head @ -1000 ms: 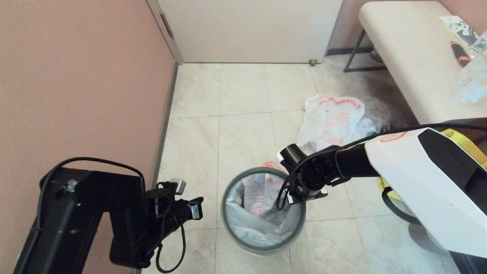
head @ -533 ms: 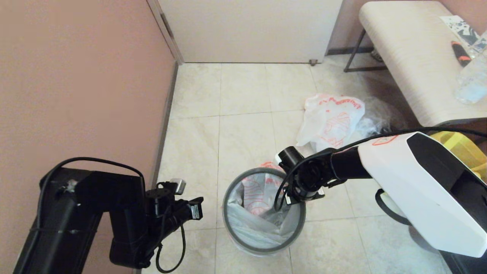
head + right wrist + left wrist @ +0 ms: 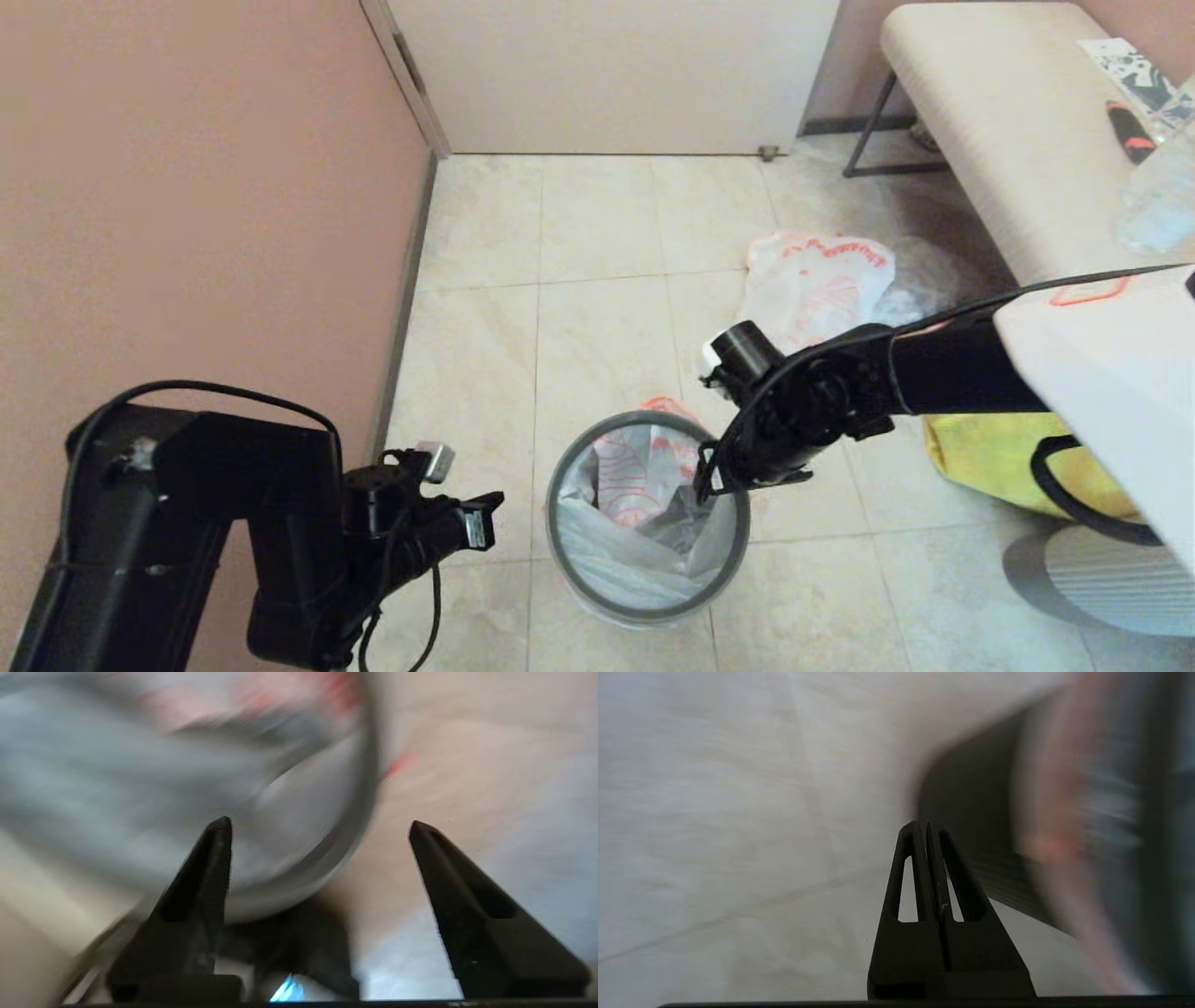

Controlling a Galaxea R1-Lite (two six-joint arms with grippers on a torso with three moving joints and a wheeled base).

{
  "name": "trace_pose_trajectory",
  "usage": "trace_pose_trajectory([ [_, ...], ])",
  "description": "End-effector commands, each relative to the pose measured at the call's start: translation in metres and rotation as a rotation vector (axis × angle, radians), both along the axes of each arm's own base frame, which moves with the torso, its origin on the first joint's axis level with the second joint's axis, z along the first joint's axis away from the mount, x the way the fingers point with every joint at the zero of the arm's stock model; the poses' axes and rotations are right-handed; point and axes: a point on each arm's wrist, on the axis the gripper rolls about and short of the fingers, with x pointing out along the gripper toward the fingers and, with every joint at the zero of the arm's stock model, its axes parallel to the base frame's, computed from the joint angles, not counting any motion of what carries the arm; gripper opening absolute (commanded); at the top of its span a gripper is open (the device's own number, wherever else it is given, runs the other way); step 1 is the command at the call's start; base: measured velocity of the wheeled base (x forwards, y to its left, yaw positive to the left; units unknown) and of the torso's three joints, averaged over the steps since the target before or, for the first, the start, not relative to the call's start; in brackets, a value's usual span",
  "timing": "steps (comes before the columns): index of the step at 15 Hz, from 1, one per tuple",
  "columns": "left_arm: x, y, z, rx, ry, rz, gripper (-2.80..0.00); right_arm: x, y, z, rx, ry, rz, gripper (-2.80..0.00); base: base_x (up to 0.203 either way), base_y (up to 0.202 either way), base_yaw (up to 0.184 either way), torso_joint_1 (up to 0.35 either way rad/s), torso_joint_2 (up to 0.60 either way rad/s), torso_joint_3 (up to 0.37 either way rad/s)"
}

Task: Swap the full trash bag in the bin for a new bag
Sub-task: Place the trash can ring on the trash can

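The bin (image 3: 553, 523) stands on the floor tiles, a grey hoop around its mouth. The new bag (image 3: 630, 467), limp white with red print, lines its inside, and one red-edged bit pokes over the far rim. My right gripper (image 3: 717, 485) hovers over the bin's right rim; in the right wrist view it (image 3: 320, 823) is open, with the hoop (image 3: 355, 830) and the bag (image 3: 140, 765) between and beyond its fingers, nothing held. The lumpy full trash bag (image 3: 817, 289) lies on the floor behind. My left gripper (image 3: 490, 509) is shut and empty left of the bin (image 3: 966, 812).
A yellow fabric tote (image 3: 999, 453) sits on the floor right of the bin, under my right arm. A padded bench (image 3: 1008, 140) with a bottle and small items stands at the back right. The pink wall (image 3: 187, 187) runs along the left, and a door (image 3: 616, 75) is behind.
My right arm has risen and swung to the right, uncovering the yellow tote, its wrist still over the bin's right rim. The left arm has risen slightly.
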Motion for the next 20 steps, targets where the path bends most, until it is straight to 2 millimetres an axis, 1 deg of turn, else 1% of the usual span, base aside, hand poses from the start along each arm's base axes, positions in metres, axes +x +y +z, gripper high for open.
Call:
trace_pose_trajectory([
  [1,-0.018,0.005,0.028,-0.113,0.001,-0.152,-2.8,-0.012,-0.027,0.032,0.287,0.123,0.144,-2.8,0.0,0.0,0.0,0.0,0.0,0.0],
  [2,-0.023,0.012,0.037,-0.149,-0.002,-0.188,-2.8,-0.009,-0.044,0.028,0.335,0.169,0.165,-2.8,0.0,0.0,0.0,0.0,0.0,0.0],
  [3,-0.026,0.02,0.045,-0.173,-0.009,-0.204,-2.8,-0.007,-0.053,0.023,0.335,0.178,0.169,-2.8,0.0,0.0,0.0,0.0,0.0,0.0],
  [4,-0.031,0.03,0.051,-0.195,-0.01,-0.218,-2.8,-0.003,-0.058,0.02,0.352,0.195,0.169,-2.8,0.0,0.0,0.0,0.0,0.0,0.0],
  [6,-0.041,0.038,0.055,-0.223,0.008,-0.253,-2.8,0.004,-0.065,0.009,0.371,0.226,0.179,-2.8,0.0,0.0,0.0,0.0,0.0,0.0],
  [8,-0.047,0.037,0.059,-0.252,0.009,-0.336,-2.8,0.012,-0.068,-0.01,0.348,0.253,0.21,-2.8,0.0,0.0,0.0,0.0,0.0,0.0],
  [9,-0.045,0.033,0.06,-0.263,0.003,-0.388,-2.8,0.017,-0.068,-0.019,0.334,0.261,0.223,-2.8,0.0,0.0,0.0,0.0,0.0,0.0],
  [13,-0.013,-0.007,0.067,-0.255,-0.102,-0.537,-2.8,0.041,-0.066,-0.051,0.296,0.263,0.28,-2.8,0.0,0.0,0.0,0.0,0.0,0.0],
  [14,-0.005,-0.015,0.07,-0.254,-0.125,-0.56,-2.8,0.046,-0.066,-0.058,0.288,0.26,0.297,-2.8,0.0,0.0,0.0,0.0,0.0,0.0],
  [16,0.011,-0.027,0.068,-0.253,-0.115,-0.582,-2.8,0.054,-0.067,-0.068,0.274,0.249,0.323,-2.8,0.0,0.0,0.0,0.0,0.0,0.0],
  [18,0.028,-0.032,0.055,-0.251,-0.081,-0.579,-2.8,0.064,-0.074,-0.077,0.279,0.245,0.325,-2.8,0.0,0.0,0.0,0.0,0.0,0.0],
  [20,0.043,-0.035,0.032,-0.221,-0.048,-0.557,-2.8,0.075,-0.083,-0.086,0.296,0.237,0.333,-2.8,0.0,0.0,0.0,0.0,0.0,0.0],
])
